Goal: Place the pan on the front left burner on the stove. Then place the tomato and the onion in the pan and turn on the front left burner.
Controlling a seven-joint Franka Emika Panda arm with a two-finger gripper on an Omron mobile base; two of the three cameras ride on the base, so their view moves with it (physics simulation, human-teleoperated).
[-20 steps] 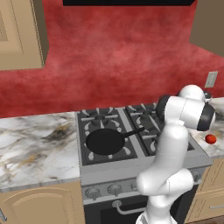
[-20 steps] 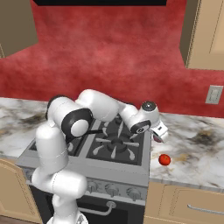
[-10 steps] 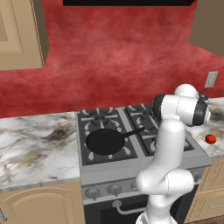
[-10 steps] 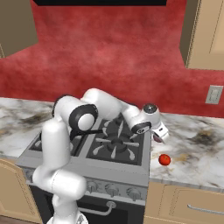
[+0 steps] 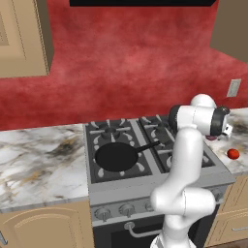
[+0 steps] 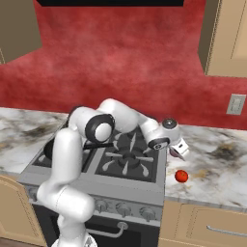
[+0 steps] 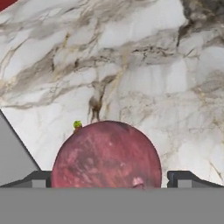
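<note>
Two things worth noting from the left base view: the black pan (image 5: 116, 157) sits on the front left burner (image 5: 117, 160) of the stove (image 5: 145, 160), and the tomato (image 5: 233, 154) lies on the counter (image 5: 38, 160) to the right. Right base view: the gripper (image 6: 179, 149) has dropped closer to the counter than half a second ago. Hand view: the dull mauve onion (image 7: 106, 155) sits between spread fingers (image 7: 179, 178), not pinched.

No writing, label, brand or number can be read anywhere in these pictures. The round grey knobs (image 5: 127, 209) of the grey steel four-burner stove (image 5: 145, 186) carry no legible markings. The pale wall outlet plate (image 6: 236, 104) is blank too.
</note>
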